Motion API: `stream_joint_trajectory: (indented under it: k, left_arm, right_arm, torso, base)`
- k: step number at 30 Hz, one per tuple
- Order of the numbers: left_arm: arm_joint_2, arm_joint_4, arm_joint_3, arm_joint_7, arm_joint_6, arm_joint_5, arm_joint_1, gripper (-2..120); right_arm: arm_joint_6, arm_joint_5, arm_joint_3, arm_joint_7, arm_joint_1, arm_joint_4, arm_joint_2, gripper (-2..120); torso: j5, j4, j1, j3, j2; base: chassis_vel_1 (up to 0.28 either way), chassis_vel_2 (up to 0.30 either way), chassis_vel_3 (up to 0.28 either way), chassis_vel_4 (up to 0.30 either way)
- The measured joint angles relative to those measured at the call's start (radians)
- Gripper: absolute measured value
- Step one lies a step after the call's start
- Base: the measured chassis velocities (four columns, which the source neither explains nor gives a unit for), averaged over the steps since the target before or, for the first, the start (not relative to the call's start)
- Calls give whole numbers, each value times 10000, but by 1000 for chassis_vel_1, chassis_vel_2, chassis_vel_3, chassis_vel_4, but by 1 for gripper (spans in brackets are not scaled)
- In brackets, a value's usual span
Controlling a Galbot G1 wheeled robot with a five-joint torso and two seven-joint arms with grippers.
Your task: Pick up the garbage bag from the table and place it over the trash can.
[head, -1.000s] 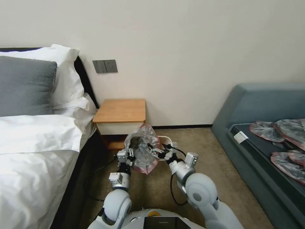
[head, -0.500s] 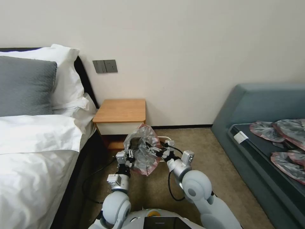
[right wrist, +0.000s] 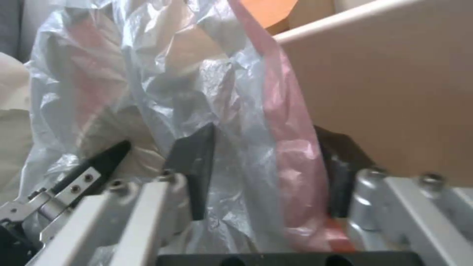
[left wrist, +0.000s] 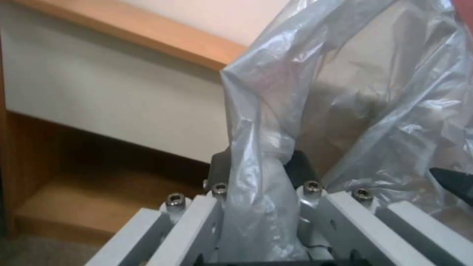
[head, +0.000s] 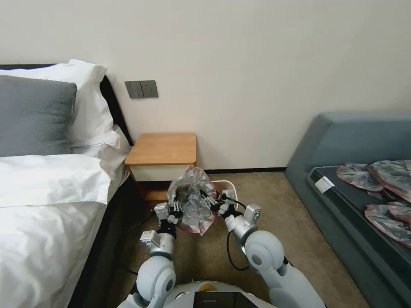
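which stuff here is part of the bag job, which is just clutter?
In the job:
garbage bag, held by left gripper, right gripper closing on it
trash can
table

Just lying about:
spare bags on bench
bed
pillows

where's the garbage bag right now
In the head view the garbage bag hangs from the left gripper, with the right gripper closing on its edge, over the trash can, just in front of the table.
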State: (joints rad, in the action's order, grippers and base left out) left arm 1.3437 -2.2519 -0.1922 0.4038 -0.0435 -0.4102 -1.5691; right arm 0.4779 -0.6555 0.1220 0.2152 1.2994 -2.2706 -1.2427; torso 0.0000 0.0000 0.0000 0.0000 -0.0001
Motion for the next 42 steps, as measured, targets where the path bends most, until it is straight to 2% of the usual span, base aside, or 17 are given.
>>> stream_joint_trajectory:
  k: [1,3,8,11,21,25,27,30,31,34,42]
  left_arm:
    - [-1,-10,-4,15,-19,-50,2,8]
    - [-25,-56,-54,81,-106,-260,6,8]
    - [-41,-71,-109,100,-189,-417,6,8]
    - [-9,-39,-214,190,-420,-954,89,8]
    - [-46,156,-368,211,-531,-1251,137,8]
    - [-103,224,-451,127,-577,-1248,95,8]
    - [-115,227,-457,76,-580,-1237,80,8]
    - [-132,227,-471,-6,-581,-1205,58,8]
    - [-132,227,-471,-6,-581,-1205,58,8]
    - [-134,227,-546,-123,-557,-1174,26,8]
    - [-110,221,-709,-550,-342,-1112,-38,8]
  right_arm:
    - [-5,42,2,-25,5,0,0,42]
    - [-18,272,66,-264,66,-29,2,30]
    - [-26,351,113,-402,118,-93,27,20]
    - [-43,371,117,-466,124,-157,38,2]
    - [-144,313,204,-817,63,-524,234,0]
    - [-162,-480,400,-819,-291,-790,490,0]
    - [-118,-1002,473,-558,-548,-839,607,0]
    - [73,-2249,634,396,-1271,-799,934,0]
    - [73,-2249,634,396,-1271,-799,934,0]
    - [309,-3391,746,1560,-1949,-629,1291,0]
    - [810,-5266,801,2873,-3147,-92,2020,0]
  torso:
    - [0,0,0,0,0]
    - [0,0,0,0,0]
    - [0,0,0,0,0]
    - [0,0,0,0,1]
    - [0,0,0,0,1]
    - [0,1,0,0,0]
    - [0,1,0,0,0]
    - [0,1,0,0,0]
    - [0,1,0,0,0]
    - [1,0,0,0,0]
    - [1,1,0,0,0]
  base:
    - [0,0,0,0]
    - [0,0,0,0]
    - [0,0,0,0]
    - [0,0,0,0]
    - [0,0,0,0]
    - [0,0,0,0]
    - [0,0,0,0]
    - [0,0,0,0]
    - [0,0,0,0]
    - [0,0,0,0]
    - [0,0,0,0]
